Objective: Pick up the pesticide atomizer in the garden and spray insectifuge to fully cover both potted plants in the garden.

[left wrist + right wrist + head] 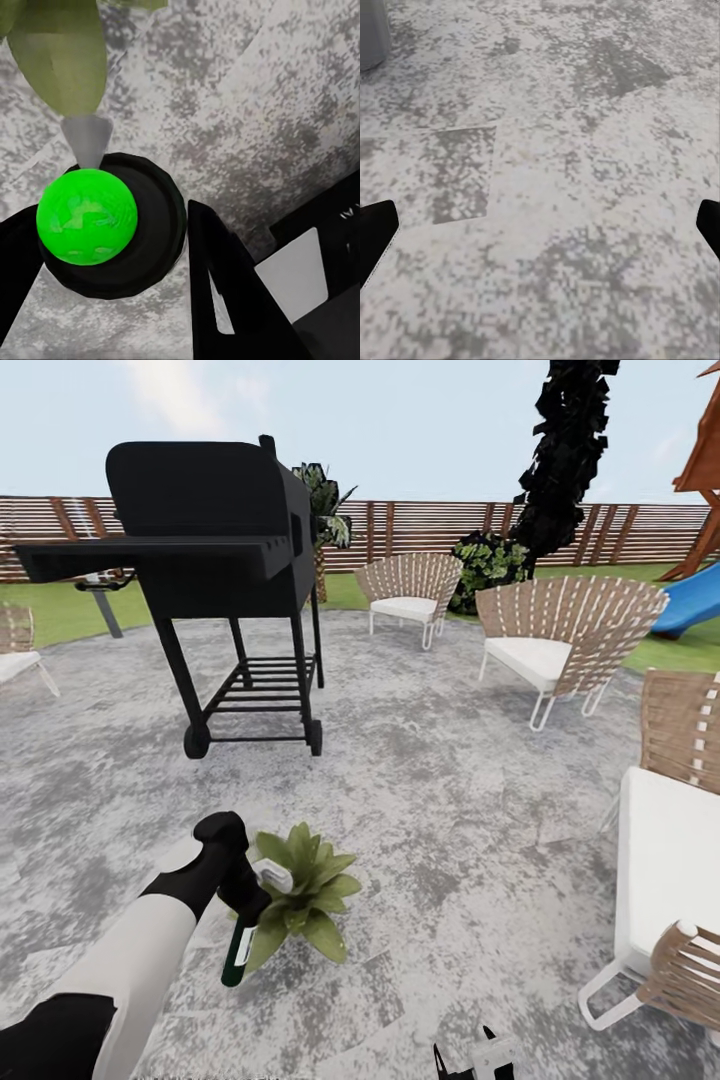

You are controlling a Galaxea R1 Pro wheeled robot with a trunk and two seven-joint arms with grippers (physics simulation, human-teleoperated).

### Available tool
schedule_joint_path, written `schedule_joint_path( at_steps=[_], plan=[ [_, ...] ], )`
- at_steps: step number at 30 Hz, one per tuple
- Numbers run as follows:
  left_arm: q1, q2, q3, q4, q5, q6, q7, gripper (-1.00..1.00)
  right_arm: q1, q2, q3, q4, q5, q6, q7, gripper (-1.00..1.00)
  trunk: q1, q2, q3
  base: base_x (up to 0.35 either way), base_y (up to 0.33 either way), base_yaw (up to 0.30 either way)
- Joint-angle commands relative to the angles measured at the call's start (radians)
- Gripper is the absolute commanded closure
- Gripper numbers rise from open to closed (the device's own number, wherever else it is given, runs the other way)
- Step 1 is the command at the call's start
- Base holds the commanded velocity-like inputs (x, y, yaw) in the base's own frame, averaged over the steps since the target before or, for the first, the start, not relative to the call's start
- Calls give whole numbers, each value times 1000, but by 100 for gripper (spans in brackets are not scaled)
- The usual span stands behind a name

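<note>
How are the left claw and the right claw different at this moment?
The left claw is shut on the pesticide atomizer, beside the potted plant; the right claw is open and holds nothing. The left claw is raised out in front; the right claw is low, over bare patio. Both have black fingers.

The left gripper (243, 898) covered the middle of the spray bottle (238, 950), and its fingers could not be made out in the head view. The plant (305, 890) hid its own pot. The right gripper (470, 1060) was cut off by the lower edge there. The white cushioned chair (668, 870) ran off the right edge, and the blue slide (692, 600) was cut there too. In the right wrist view, the fingertips (375, 236) barely entered the frame.
</note>
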Motion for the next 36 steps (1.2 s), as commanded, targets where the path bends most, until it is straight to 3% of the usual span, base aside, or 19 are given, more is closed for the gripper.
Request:
schedule_joint_path(
  at_steps=[1, 9, 15, 27, 36],
  plan=[
    [0, 0, -1, -1, -10, 10, -10, 100, 0, 0, 2, 1, 11, -1, -11, -100, 0, 0, -1, 0, 0, 145],
    [21, -9, -3, 42, -14, 10, -10, 100, 0, 0, 2, 1, 11, -1, -11, -100, 0, 0, -1, 52, -60, 25],
    [22, -14, 7, 47, -67, 12, -10, 100, 0, 0, 1, 1, 10, -1, -11, -100, 0, 0, -1, 35, -123, 0],
    [76, -19, 9, 50, -69, 13, -11, 100, 0, 0, 2, 1, 10, -1, -12, -100, 0, 0, -1, 51, -13, 0],
    [62, -61, 4, 48, -71, 15, -10, 100, 0, 0, 1, 1, 10, -1, -12, -100, 0, 0, -1, 63, -28, 0]
  ],
)
